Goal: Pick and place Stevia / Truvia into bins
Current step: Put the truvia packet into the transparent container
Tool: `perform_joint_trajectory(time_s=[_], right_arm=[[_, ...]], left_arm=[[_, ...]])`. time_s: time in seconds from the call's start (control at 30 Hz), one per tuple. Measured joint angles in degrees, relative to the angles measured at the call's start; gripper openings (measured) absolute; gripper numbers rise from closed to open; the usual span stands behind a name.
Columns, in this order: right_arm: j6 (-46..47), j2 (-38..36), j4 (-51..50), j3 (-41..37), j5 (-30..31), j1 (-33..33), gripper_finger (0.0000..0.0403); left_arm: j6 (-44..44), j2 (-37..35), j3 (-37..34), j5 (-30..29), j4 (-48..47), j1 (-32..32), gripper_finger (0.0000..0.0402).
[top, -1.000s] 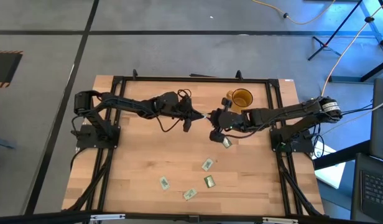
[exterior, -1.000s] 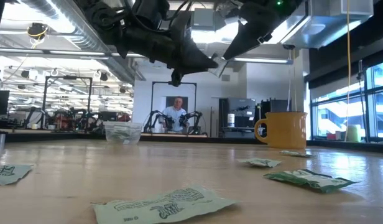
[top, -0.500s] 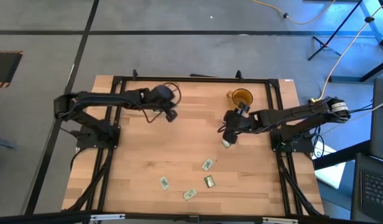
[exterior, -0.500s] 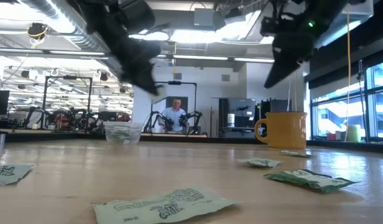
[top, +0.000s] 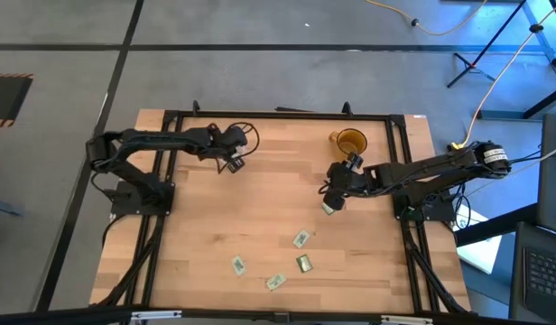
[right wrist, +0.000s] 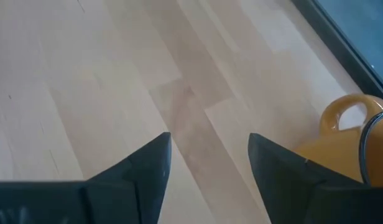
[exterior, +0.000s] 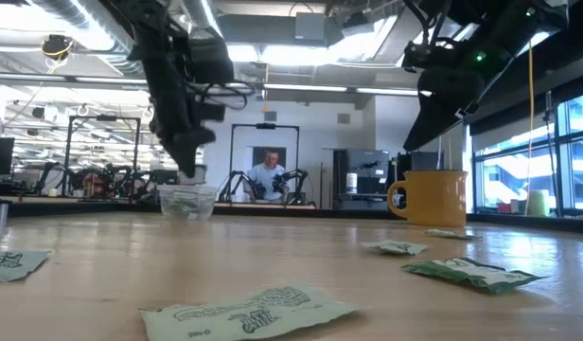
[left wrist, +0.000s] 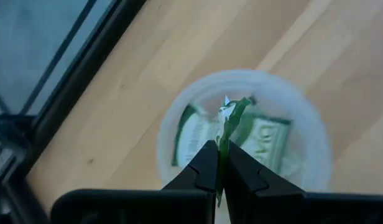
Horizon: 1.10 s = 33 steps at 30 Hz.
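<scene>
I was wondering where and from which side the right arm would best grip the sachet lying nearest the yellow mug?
Probably straight from above, jaws closing across its short width near the middle. The sachet lies flat on the table, so it offers no raised edge, and one jaw tip may need to slide under a long edge. The open right gripper hangs beside it, near the yellow mug.

surface: wooden table [top: 215,235] | on it: clear cup [exterior: 186,202], amber mug [top: 351,143], five loose sachets [top: 301,239]

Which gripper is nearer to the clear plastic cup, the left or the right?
Left. The left gripper hangs right above the clear cup, pinching a sachet. The right gripper is far across the table, beside the yellow mug.
</scene>
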Motion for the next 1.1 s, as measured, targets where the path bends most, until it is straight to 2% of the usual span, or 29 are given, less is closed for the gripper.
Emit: perform_joint_trajectory(time_s=[0.27,0.37,0.53,0.67,0.8,0.93,1.1], right_arm=[[-0.07,0.0,0.09,0.0,0.0,0.0,0.0216],[-0.22,0.0,-0.01,0.0,-0.65,0.0,0.0216],[-0.31,0.0,-0.42,0.0,-5.91,0.0,0.0216],[-0.01,0.0,-1.59,0.0,-12.53,0.0,0.0216],[2.5,0.01,-2.86,-0.01,-18.84,0.05,0.0216],[11.53,0.11,-2.95,0.0,-18.85,-0.08,0.0216],[11.91,2.14,-2.86,0.0,-18.95,-0.09,0.0216]], left_arm=[[-0.13,3.08,-0.02,-1.52,-1.26,-0.3,0.0011],[0.73,3.44,-0.02,0.86,-1.82,-0.2,0.0029],[0.73,3.42,-0.02,0.83,-1.6,-0.17,0.0074],[0.47,3.16,-0.02,0.97,-1.72,-0.18,0.0098],[0.45,0.47,-0.02,1.38,-1.86,-0.68,0.0109],[0.73,-3.85,0.0,2.95,-1.97,-0.68,0.0113],[0.47,-8.95,0.0,4.76,-1.81,-0.71,0.011]])
